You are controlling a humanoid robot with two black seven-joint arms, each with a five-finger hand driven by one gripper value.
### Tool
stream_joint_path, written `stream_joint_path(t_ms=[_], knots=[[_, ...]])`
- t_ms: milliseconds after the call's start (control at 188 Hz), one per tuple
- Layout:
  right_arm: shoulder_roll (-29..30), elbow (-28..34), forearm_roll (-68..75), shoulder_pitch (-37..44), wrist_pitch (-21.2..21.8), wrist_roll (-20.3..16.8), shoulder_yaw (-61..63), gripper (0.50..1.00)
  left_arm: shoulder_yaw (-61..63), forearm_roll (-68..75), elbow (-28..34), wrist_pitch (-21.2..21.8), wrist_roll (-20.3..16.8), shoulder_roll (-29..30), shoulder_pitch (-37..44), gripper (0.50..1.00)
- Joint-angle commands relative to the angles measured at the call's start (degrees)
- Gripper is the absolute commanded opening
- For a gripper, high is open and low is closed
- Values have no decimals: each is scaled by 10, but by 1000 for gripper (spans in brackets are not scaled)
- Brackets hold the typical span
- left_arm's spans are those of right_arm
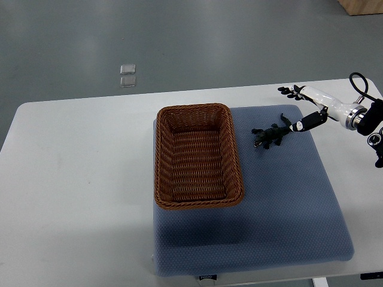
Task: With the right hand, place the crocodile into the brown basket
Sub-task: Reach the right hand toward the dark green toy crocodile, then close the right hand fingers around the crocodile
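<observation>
Nearest you, the blue-grey mat (281, 221) covers the front right part of the white tabletop (78, 179), its near edge right at the tabletop's front. The brown basket (198, 156) sits on the mat's left portion, long side running away from you, open side up, nothing visible inside. You'll find the crocodile (271, 134) on the mat just right of the basket's far right corner, close to it but apart, lying flat, dark and small, its tail end pointing up-right toward the hand.

Your right hand (305, 107) comes in from the right edge, over the mat's far right corner. Forearm white, a metal wrist ring and black cabling at the picture's edge. The hand points left, palm roughly edge-on. One dark digit (302, 124) reaches down-left and its tip is at the crocodile's tail end; touching or just short of it, you can't tell at this size. The other fingers (289, 91) are stretched out to the left, higher in the picture, well apart from the toy. So the fingers are spread wide, not closed round anything; the crocodile rests on the mat, not lifted.

Farther back, off the tabletop, two small clear square pieces (127, 75) lie on the grey floor. A wooden corner (362, 6) shows at the top right.
</observation>
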Motion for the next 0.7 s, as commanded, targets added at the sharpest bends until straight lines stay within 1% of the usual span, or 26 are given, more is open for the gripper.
stream_joint_path(t_ms=[0,138,399,505,697], knots=[[-7,5,-41,16,-3,0,-30,928,0,-1,0,0,0,0,0,1000],[-10,6,-87,32,-21,0,-60,926,0,0,0,0,0,0,0,1000],[-10,10,-118,71,-66,0,-142,921,0,0,0,0,0,0,0,1000],[-9,10,-136,74,-74,0,-160,921,0,0,0,0,0,0,0,1000],[-8,10,-151,74,-74,0,-182,911,0,0,1,0,0,0,0,1000]])
